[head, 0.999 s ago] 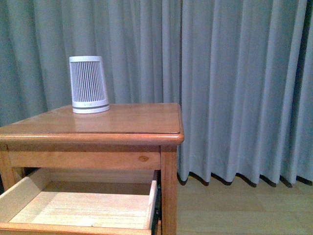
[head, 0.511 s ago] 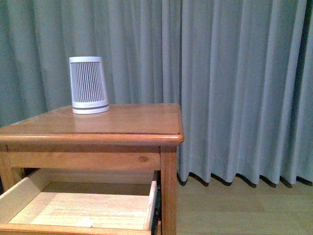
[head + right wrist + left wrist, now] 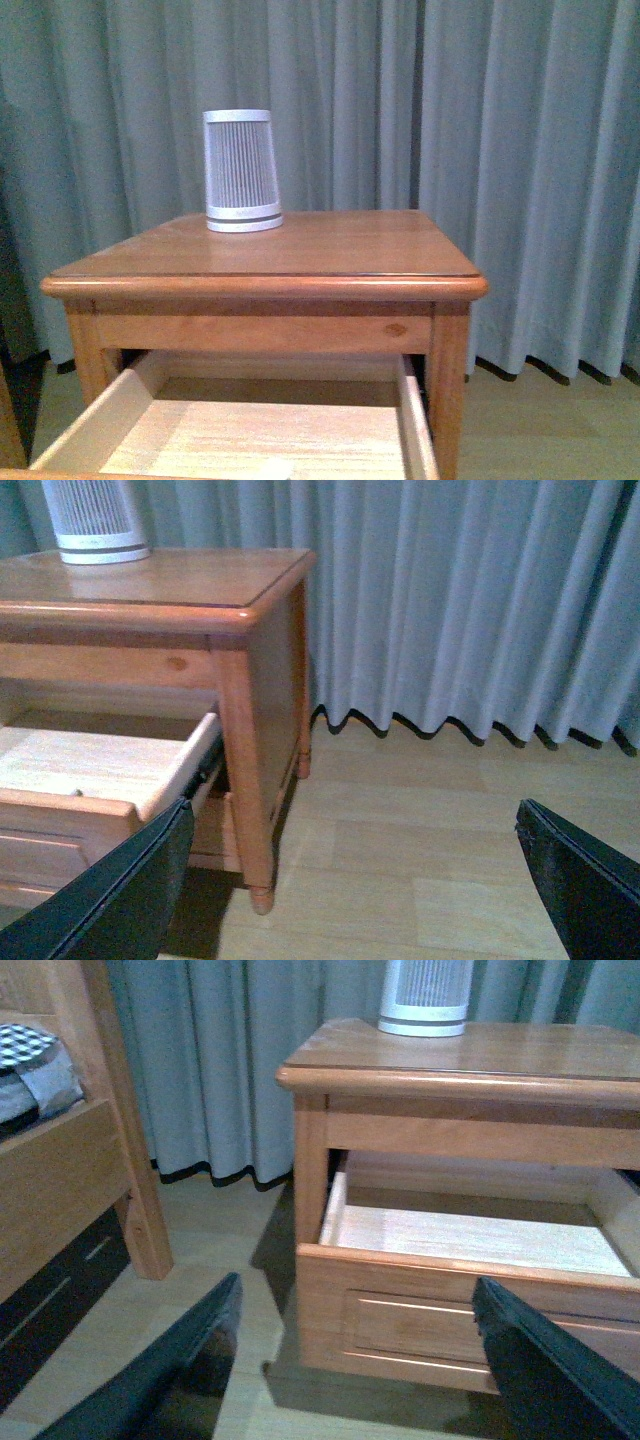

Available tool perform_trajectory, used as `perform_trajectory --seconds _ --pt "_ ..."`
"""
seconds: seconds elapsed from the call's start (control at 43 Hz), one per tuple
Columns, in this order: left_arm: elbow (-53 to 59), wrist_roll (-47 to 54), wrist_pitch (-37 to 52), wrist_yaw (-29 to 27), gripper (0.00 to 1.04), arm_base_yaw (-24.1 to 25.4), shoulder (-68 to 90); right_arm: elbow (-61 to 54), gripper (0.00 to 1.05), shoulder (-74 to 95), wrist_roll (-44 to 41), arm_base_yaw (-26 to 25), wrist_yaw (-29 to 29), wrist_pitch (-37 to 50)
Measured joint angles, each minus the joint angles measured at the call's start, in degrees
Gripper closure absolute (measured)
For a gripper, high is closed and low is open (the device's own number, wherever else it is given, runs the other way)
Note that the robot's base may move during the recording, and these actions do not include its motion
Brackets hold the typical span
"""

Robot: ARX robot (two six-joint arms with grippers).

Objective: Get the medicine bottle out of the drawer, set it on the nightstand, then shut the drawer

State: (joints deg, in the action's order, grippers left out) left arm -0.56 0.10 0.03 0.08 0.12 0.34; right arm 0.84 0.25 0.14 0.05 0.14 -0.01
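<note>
Grey curtain (image 3: 500, 150) behind; nightstand (image 3: 270, 288) surface bears ribbed white device (image 3: 241, 170); drawer (image 3: 110, 420) stands open. Low near cabinet: left pincer (image 3: 357, 1282), right pincer (image 3: 353, 805), each spread, empty.

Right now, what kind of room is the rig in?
Most likely a bedroom: a wooden nightstand with its drawer pulled open, a wooden bed frame with bedding beside it in the left wrist view, and floor-length curtains behind.
</note>
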Motion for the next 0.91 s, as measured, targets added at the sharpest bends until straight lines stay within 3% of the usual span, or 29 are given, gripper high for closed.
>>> perform_trajectory --seconds 0.093,0.139,0.558,0.604,0.674,0.906 --pt "0.0 0.0 -0.1 0.0 0.10 0.0 0.0 0.0 0.07 0.0 0.0 0.0 0.0 0.0" --pt "0.0 0.1 0.0 -0.1 0.05 0.0 -0.1 0.0 0.07 0.0 0.0 0.0 0.0 -0.1" --pt "0.0 0.0 -0.1 -0.3 0.07 -0.1 -0.1 0.0 0.07 0.0 0.0 -0.1 -0.3 -0.1" --pt "0.0 0.0 -0.1 -0.2 0.07 -0.1 -0.1 2.1 0.07 3.5 3.5 3.1 9.9 -5.1" --pt "0.0 0.0 -0.1 -0.1 0.07 -0.1 -0.1 5.3 0.07 15.0 9.5 4.4 20.8 -4.4" --pt "0.0 0.0 -0.1 -0.1 0.07 -0.1 -0.1 19.0 0.07 45.4 12.7 2.3 20.3 9.8"
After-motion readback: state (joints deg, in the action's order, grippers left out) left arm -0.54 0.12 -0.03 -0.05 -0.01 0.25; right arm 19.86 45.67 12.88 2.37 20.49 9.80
